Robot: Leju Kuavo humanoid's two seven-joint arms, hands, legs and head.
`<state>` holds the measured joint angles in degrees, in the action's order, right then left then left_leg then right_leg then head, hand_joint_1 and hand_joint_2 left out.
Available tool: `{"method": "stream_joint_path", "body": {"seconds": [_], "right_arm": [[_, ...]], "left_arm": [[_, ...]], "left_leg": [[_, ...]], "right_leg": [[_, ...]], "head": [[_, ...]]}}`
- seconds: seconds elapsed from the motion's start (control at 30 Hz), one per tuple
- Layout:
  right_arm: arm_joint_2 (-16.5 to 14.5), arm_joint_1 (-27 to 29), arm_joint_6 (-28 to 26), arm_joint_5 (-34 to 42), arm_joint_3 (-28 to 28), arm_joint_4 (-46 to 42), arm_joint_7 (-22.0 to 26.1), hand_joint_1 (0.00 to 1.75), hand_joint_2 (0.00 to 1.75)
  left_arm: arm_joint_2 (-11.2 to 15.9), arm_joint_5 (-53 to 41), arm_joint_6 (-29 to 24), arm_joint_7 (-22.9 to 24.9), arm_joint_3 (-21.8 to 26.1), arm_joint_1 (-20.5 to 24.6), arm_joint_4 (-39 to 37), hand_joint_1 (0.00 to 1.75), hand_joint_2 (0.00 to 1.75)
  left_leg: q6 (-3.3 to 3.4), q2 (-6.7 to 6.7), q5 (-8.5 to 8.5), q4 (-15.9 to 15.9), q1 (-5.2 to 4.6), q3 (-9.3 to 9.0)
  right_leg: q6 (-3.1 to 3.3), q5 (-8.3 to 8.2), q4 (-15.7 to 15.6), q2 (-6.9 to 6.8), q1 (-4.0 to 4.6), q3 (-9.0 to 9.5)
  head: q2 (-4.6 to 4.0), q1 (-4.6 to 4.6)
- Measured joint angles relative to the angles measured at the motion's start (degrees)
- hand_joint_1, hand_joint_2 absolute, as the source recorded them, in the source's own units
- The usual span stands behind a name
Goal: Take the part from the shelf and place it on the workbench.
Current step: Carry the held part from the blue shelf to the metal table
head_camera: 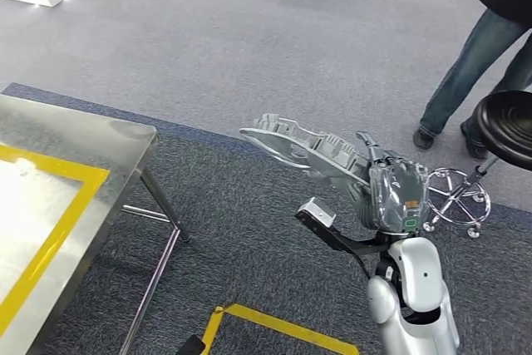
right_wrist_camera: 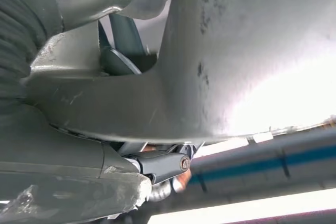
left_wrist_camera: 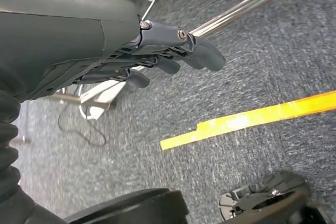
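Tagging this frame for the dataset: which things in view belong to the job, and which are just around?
Job:
- grey cast part, held by the right hand
- steel workbench with a yellow taped rectangle, nothing on it yet
- left hand, holding nothing, fingers nearly straight

Just around:
- black stool
- person standing beyond it
- yellow floor tape

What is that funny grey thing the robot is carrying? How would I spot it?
Start at the steel workbench with yellow tape, then look right, over the dark carpet, to the robot's right hand. It holds the part: a long, flat, grey metal casting with ribs and pockets, sticking out toward the bench. Unlike the round black stool nearby, it hangs in the air.
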<state>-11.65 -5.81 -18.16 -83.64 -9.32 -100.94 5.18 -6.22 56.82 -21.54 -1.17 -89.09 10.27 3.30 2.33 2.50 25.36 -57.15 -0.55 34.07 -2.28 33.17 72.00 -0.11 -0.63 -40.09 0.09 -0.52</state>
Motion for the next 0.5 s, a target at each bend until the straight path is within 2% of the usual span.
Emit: {"method": "stream_joint_path", "body": {"seconds": [0.03, 0.07, 0.1, 0.13, 0.17, 0.23, 0.3, 0.33, 0.37, 0.43, 0.47, 0.5], "right_arm": [[0.15, -0.69, 0.09, -0.72, -0.01, -0.47, -0.42, 1.75, 1.75], [0.28, -1.48, 0.20, -1.23, -0.02, -0.90, -0.76, 1.75, 1.75], [0.36, -2.26, 0.30, -1.50, -0.06, -1.29, -0.97, 1.75, 1.75], [0.44, -2.98, 0.36, -1.66, -0.14, -1.63, -1.12, 1.75, 1.75], [0.51, -3.66, 0.43, -1.85, -0.35, -1.91, -1.21, 1.75, 1.75], [0.66, -5.02, 0.76, -2.35, -1.04, -2.20, -1.43, 1.75, 1.75], [0.77, -6.48, 1.27, -2.90, -1.86, -2.42, -1.85, 1.75, 1.75], [0.82, -7.21, 1.50, -3.11, -2.21, -2.63, -2.03, 1.75, 1.75], [0.87, -7.89, 1.69, -3.27, -2.55, -2.91, -2.22, 1.75, 1.75], [0.96, -9.08, 2.04, -3.46, -3.14, -3.39, -2.43, 1.75, 1.75], [1.01, -9.46, 2.19, -3.50, -3.41, -3.56, -2.53, 1.75, 1.75], [1.06, -9.75, 2.29, -3.51, -3.67, -3.70, -2.64, 1.75, 1.75]], "left_arm": [[0.00, 0.25, 0.06, -0.16, 0.00, 0.00, 0.00, 0.00, 1.75], [0.01, 0.49, 0.11, -0.29, 0.00, 0.01, 0.00, 0.00, 1.75], [0.02, 0.67, 0.23, -0.38, 0.00, 0.06, 0.00, 0.00, 1.75], [0.04, 0.90, 0.41, -0.43, 0.00, 0.08, 0.00, 0.00, 1.75], [0.09, 1.18, 0.72, -0.44, 0.00, 0.04, 0.00, 0.00, 1.75], [0.20, 1.83, 1.47, -0.52, 0.00, -0.27, 0.00, 0.00, 1.75], [0.21, 2.35, 1.99, -0.81, 0.00, -0.58, 0.00, 0.00, 1.75], [0.20, 2.50, 2.12, -0.97, 0.00, -0.59, 0.00, 0.00, 1.75], [0.13, 2.61, 2.17, -1.12, 0.00, -0.52, 0.00, 0.00, 1.75], [0.07, 2.69, 2.16, -1.26, 0.00, -0.31, 0.00, 0.00, 1.75], [0.04, 2.71, 2.15, -1.29, 0.00, -0.23, 0.00, 0.00, 1.75], [0.03, 2.72, 2.14, -1.31, 0.00, -0.20, 0.00, 0.00, 1.75]], "left_leg": [[-0.09, 0.72, 0.06, -0.05, 0.04, -0.12], [-0.26, 1.31, 0.16, -0.13, 0.06, -0.19], [-0.49, 1.87, 0.25, -0.35, 0.03, -0.11], [-0.79, 2.30, 0.26, -0.51, 0.05, 0.10], [-1.09, 2.68, 0.22, -0.64, 0.08, 0.38], [-1.64, 3.38, 0.15, -0.74, 0.25, 0.77], [-2.14, 2.25, 1.20, -2.02, 0.17, 1.38], [-2.42, 1.01, 2.63, -4.37, 0.16, 2.48], [-2.66, -0.40, 4.40, -7.73, 0.18, 4.07], [-2.93, -1.76, 7.48, -15.46, 0.35, 7.85], [-2.92, -1.92, 7.70, -17.34, 0.38, 8.79], [-2.80, -2.03, 6.75, -17.05, 0.39, 8.63]], "right_leg": [[-0.01, -2.30, -3.17, 0.35, -0.12, 1.26], [-0.01, -4.24, -6.89, 1.27, -0.29, 2.92], [0.04, -5.43, -10.33, 2.23, -0.48, 4.59], [0.13, -5.93, -12.50, 3.02, -0.57, 5.70], [0.28, -5.76, -13.40, 3.52, -0.56, 6.23], [0.80, -5.66, -13.62, 2.96, -0.46, 6.42], [1.48, -5.68, -13.78, 2.06, -0.57, 6.58], [1.78, -5.67, -13.87, 1.46, -0.60, 6.67], [2.02, -5.60, -13.87, 0.87, -0.49, 6.73], [2.31, -5.42, -13.87, -0.49, -0.23, 6.81], [2.39, -5.32, -13.86, -1.12, -0.12, 6.89], [2.45, -5.20, -13.86, -1.73, -0.01, 7.04]], "head": [[0.00, 0.00], [0.00, 0.02], [0.00, 0.01], [0.00, -0.02], [0.00, -0.01], [0.00, -0.04], [0.00, -0.33], [0.00, -0.50], [0.00, -0.71], [0.00, -0.81], [0.00, -0.82], [0.00, -0.82]]}}
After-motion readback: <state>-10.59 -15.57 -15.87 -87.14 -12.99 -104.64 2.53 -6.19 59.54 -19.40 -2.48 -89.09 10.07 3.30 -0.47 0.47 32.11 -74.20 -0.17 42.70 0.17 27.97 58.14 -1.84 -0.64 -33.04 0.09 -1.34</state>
